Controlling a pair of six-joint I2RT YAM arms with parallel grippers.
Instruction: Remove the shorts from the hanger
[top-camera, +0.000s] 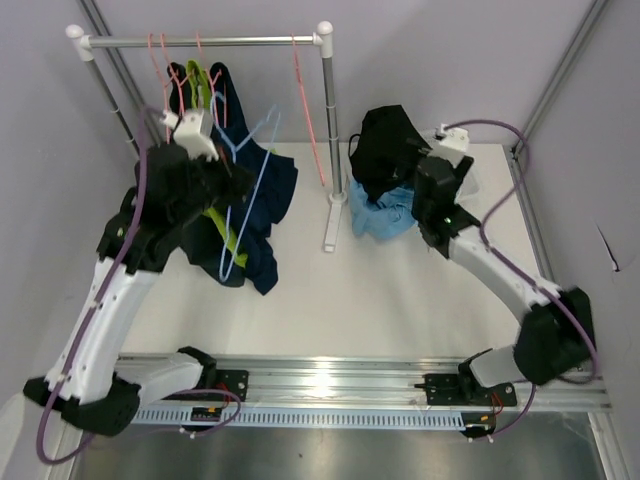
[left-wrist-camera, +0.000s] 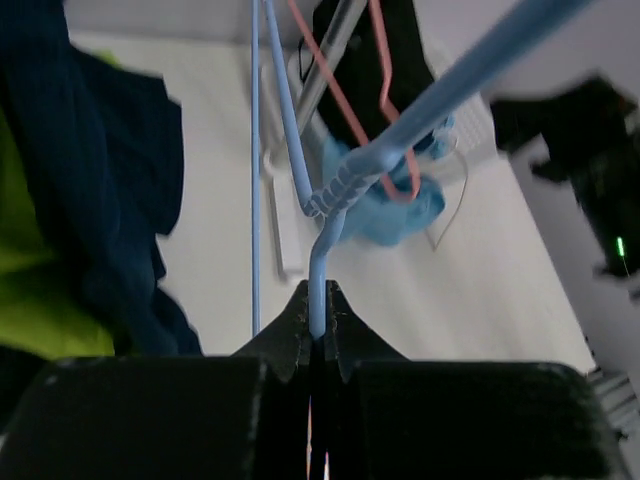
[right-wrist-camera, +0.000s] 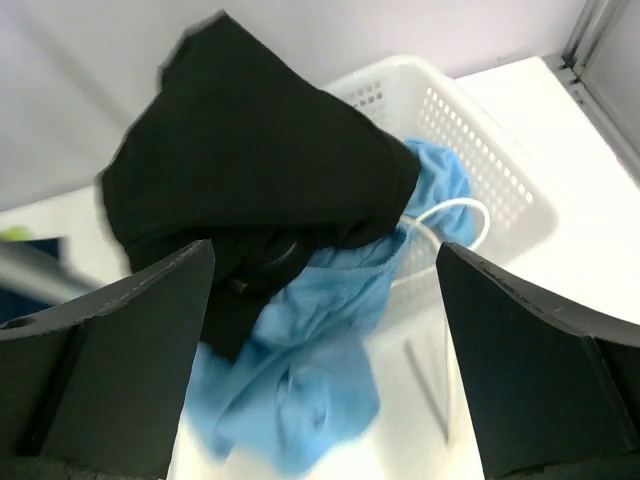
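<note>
Left jaws clenched on the blue hanger (left-wrist-camera: 318, 290) wire. Navy shorts (top-camera: 268, 200) and lime green shorts (top-camera: 222, 225) hang beside it, below the rail (top-camera: 200, 42). Right jaws spread wide above the black shorts (right-wrist-camera: 260, 160), which lie over the light blue shorts (right-wrist-camera: 300, 380) at the white basket (right-wrist-camera: 490, 170) rim. The worktop (top-camera: 380, 290) stretches from there to the arm bases.

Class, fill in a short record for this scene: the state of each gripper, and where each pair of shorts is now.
left gripper: shut on the blue hanger
right gripper: open, above the basket
black shorts: lying on top of the light blue shorts
light blue shorts: spilling over the basket's rim
navy shorts: hanging at the left, beside the blue hanger
green shorts: hanging against the navy shorts
</note>
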